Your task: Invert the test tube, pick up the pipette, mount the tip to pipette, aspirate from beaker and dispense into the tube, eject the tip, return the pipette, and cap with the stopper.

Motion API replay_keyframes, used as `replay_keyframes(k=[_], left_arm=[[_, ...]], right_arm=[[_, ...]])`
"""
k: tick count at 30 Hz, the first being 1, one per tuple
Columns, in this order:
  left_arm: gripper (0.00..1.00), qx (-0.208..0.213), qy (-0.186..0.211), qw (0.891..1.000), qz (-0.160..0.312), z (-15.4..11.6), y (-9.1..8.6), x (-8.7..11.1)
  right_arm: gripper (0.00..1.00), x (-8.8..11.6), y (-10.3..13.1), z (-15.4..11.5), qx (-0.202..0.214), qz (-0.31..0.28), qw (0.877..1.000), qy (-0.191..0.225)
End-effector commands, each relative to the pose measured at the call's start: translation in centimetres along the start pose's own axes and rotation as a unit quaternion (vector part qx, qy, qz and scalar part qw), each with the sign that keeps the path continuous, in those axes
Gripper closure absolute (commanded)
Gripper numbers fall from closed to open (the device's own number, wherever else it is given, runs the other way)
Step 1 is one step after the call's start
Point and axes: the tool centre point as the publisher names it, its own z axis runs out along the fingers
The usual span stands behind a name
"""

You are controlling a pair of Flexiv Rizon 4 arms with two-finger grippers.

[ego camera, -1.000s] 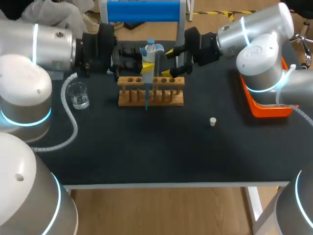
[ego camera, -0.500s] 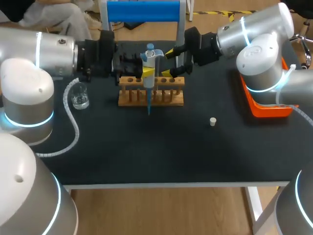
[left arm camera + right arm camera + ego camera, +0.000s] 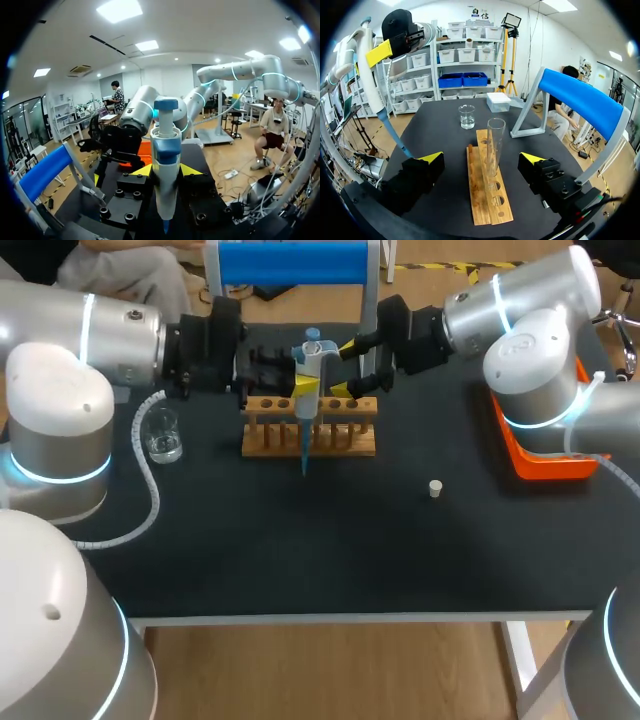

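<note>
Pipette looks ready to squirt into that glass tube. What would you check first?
1. Grip: left tool clamps pipette: ok.
2. Mounting: tip sits on the pipette: ok.
3. Liquid inside the tip: cannot tell.
4. Standing: tube upright in rack, mouth up: ok.
5. Aim: tip above the tube's mouth: not ok, it hangs beside the rack.
6. Steadying: right tool gripping the tube: not ok, it is open, a finger either side, not touching.
</note>
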Motion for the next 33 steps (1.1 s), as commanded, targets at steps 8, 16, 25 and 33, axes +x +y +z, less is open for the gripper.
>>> replay_keyframes(k=[8,16,25,33], left_arm=[[1.00,0.002,0.010,1.000,0.003,0.0,0.1,0.0],[1.00,0.000,0.011,1.000,0.004,0.0,0.0,0.0],[1.00,0.000,0.011,1.000,0.004,0.0,0.0,0.0],[1.00,0.000,0.011,1.000,0.004,0.0,0.0,0.0]], right_arm=[[0.00,0.0,0.0,0.0,0.001,0.000,1.000,0.001],[0.00,0.0,0.0,0.0,0.001,0.000,1.000,0.001],[0.00,0.0,0.0,0.0,0.001,0.000,1.000,0.001],[0.00,1.4,-1.1,-4.2,0.001,0.008,1.000,-0.013]])
